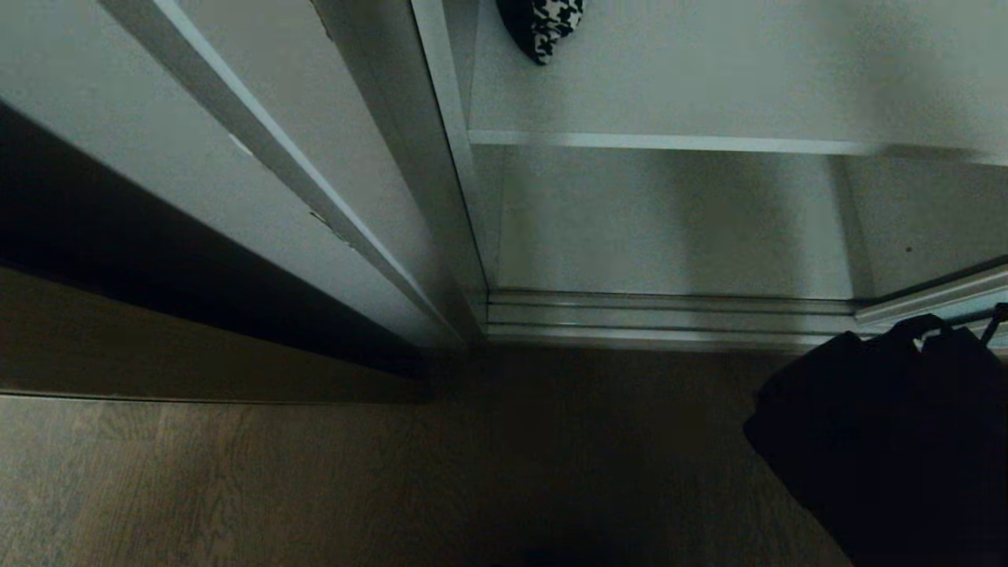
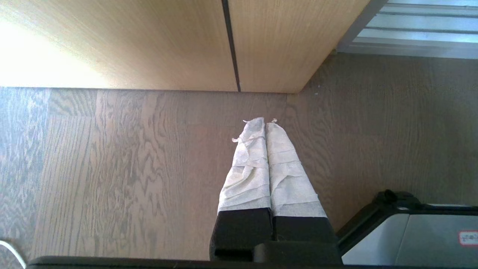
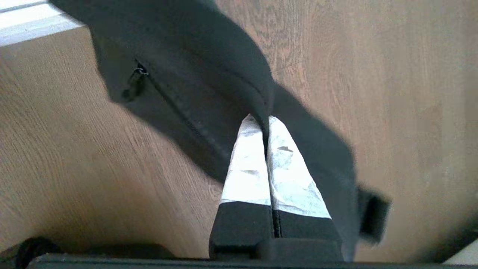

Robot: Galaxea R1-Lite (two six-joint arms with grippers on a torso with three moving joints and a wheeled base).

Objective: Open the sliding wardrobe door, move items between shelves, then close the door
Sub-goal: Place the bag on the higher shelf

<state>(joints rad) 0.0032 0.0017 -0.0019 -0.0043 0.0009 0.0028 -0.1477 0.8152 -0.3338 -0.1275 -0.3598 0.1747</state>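
The soft black bag (image 1: 890,441) hangs at the lower right, out in front of the wardrobe and above the floor. My right gripper (image 3: 263,119) is shut on a fold of this bag (image 3: 194,74); the gripper itself is hidden in the head view. The houndstooth cloth (image 1: 547,24) lies on the upper white shelf (image 1: 669,142), at its left end. The board below (image 1: 669,236) is bare. The wardrobe is open, and what looks like the sliding door's silver frame (image 1: 937,287) shows at the right edge. My left gripper (image 2: 265,121) is parked shut over the floor.
A silver floor track (image 1: 669,319) runs along the wardrobe's front. Pale panels (image 1: 236,181) rise to the left of the opening. In the left wrist view, light wood doors (image 2: 168,45) stand beside the track (image 2: 418,37). Wood floor (image 1: 394,472) lies in front.
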